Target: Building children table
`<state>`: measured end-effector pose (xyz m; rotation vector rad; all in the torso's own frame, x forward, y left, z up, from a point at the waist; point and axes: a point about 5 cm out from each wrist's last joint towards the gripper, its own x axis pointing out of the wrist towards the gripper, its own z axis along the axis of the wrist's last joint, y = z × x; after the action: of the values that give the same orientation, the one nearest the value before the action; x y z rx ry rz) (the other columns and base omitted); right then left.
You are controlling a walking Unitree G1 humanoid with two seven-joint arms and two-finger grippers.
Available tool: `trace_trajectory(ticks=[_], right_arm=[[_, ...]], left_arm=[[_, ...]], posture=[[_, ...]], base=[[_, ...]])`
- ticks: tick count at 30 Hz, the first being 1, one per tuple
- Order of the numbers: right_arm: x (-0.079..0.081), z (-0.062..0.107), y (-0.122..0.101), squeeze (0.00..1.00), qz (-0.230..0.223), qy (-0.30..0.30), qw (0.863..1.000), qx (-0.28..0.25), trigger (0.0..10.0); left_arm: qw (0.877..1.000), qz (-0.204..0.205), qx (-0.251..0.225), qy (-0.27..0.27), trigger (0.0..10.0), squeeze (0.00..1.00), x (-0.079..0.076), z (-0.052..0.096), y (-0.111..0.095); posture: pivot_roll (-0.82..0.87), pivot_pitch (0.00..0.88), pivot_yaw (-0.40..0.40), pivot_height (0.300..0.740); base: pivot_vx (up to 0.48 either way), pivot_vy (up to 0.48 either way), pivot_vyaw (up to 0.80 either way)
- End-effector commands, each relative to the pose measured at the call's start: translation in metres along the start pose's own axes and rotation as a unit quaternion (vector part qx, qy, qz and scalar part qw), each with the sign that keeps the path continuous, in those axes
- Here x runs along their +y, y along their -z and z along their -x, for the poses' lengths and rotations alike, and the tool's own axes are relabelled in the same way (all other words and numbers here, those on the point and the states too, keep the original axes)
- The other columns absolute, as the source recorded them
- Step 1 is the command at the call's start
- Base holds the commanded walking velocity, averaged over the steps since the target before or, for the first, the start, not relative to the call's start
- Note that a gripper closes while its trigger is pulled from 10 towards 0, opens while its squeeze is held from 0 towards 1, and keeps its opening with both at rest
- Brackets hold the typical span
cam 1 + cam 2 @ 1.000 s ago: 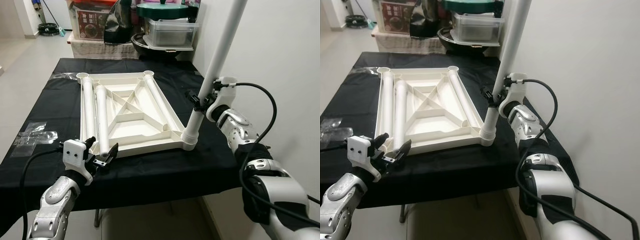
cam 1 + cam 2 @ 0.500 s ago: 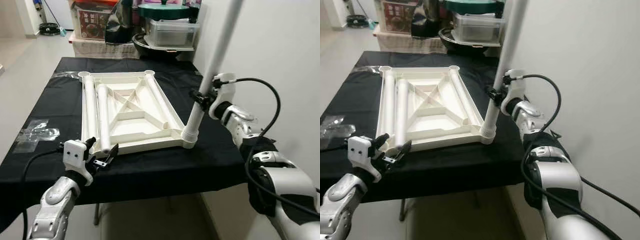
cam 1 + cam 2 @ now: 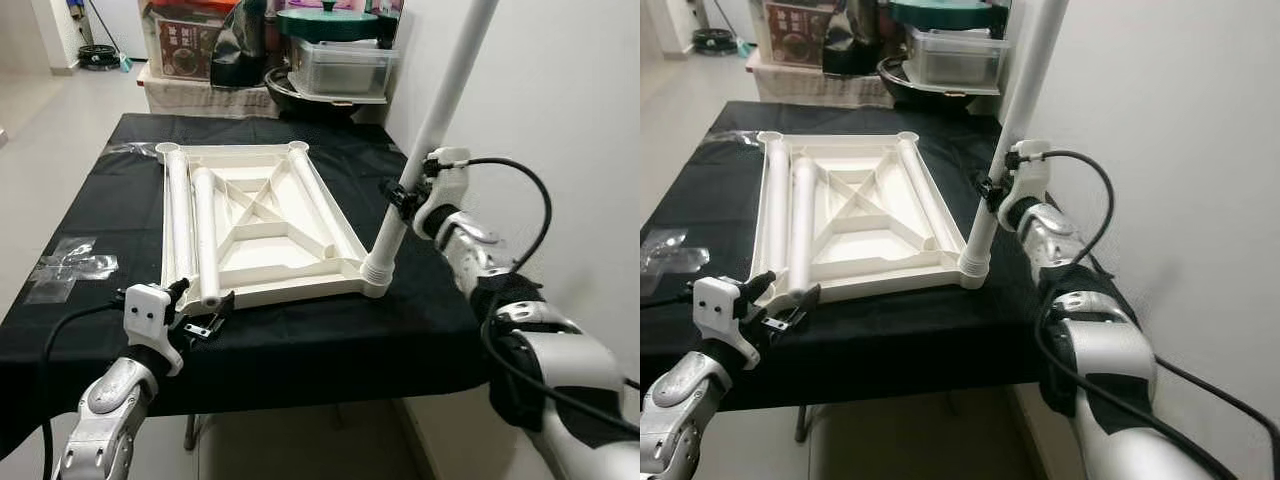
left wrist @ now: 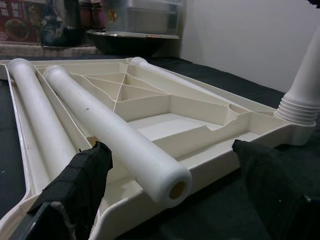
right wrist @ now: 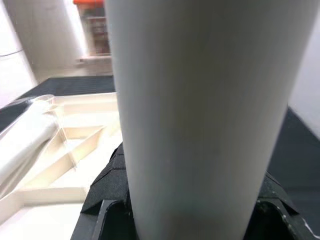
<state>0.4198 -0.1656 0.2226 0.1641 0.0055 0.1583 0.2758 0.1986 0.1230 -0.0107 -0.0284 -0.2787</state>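
— Left eye view: what changed on the black table (image 3: 90, 215)?

— The tabletop frame (image 3: 262, 226) lies upside down, unmoved. The leg (image 3: 420, 150), standing in its 5 o'clock corner socket, leans differently than a second ago (seemingly being screwed home), right tool (image 3: 408, 200) clamped on it.

— And the left tool (image 3: 203, 313)?

— Open, hovering at the loose leg (image 4: 105, 130)'s near end, at the frame's 7 o'clock corner.
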Motion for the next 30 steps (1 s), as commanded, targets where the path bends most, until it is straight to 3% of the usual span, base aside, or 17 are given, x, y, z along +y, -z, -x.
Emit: trace_trajectory(ticks=[1, 5, 7, 10, 13, 23, 30], right_arm=[[0.004, 0.007, 0.053, 0.0, -0.045, 0.073, 0.991, 0.101, 0.0], [0.02, 0.01, 0.073, 0.0, -0.075, 0.138, 0.98, 0.12, 0.0], [0.044, 0.01, 0.084, 0.0, -0.09, 0.165, 0.973, 0.131, 0.0], [0.052, 0.01, 0.085, 0.0, -0.092, 0.168, 0.972, 0.134, 0.0], [0.071, 0.008, 0.084, 0.0, -0.086, 0.162, 0.973, 0.139, 0.0], [0.103, 0.004, 0.078, 0.0, -0.039, 0.102, 0.983, 0.149, 0.0], [0.108, 0.001, 0.073, 0.0, -0.006, 0.063, 0.987, 0.146, 0.0]], left_arm=[[1.0, 0.005, 0.004, 0.006, 10.0, 0.0, -0.006, -0.003, 0.004], [1.0, 0.006, 0.004, 0.008, 10.0, 0.0, -0.007, -0.005, 0.004], [1.0, 0.006, 0.003, 0.007, 10.0, 0.0, -0.007, -0.006, 0.003], [1.0, 0.006, 0.003, 0.006, 10.0, 0.0, -0.007, -0.005, 0.003], [1.0, 0.006, 0.004, 0.002, 10.0, 0.0, -0.006, -0.004, 0.004], [1.0, 0.011, 0.006, -0.007, 10.0, 0.0, -0.009, -0.003, 0.007], [1.0, 0.014, 0.008, -0.01, 10.0, 0.0, -0.011, -0.002, 0.01]], posture=[[0.07, 0.0, -0.129, 0.74], [0.07, 0.0, -0.131, 0.74], [0.09, 0.0, -0.141, 0.74], [0.09, 0.0, -0.142, 0.74], [0.1, 0.0, -0.15, 0.74], [0.11, 0.0, -0.18, 0.74], [0.11, 0.0, -0.19, 0.74]], base=[[0.0, 0.0, 0.0], [0.0, 0.0, 0.0], [0.0, 0.0, 0.0], [0.0, 0.0, 0.0], [0.0, 0.0, 0.0], [0.0, 0.0, 0.0], [0.0, 0.0, 0.0]])
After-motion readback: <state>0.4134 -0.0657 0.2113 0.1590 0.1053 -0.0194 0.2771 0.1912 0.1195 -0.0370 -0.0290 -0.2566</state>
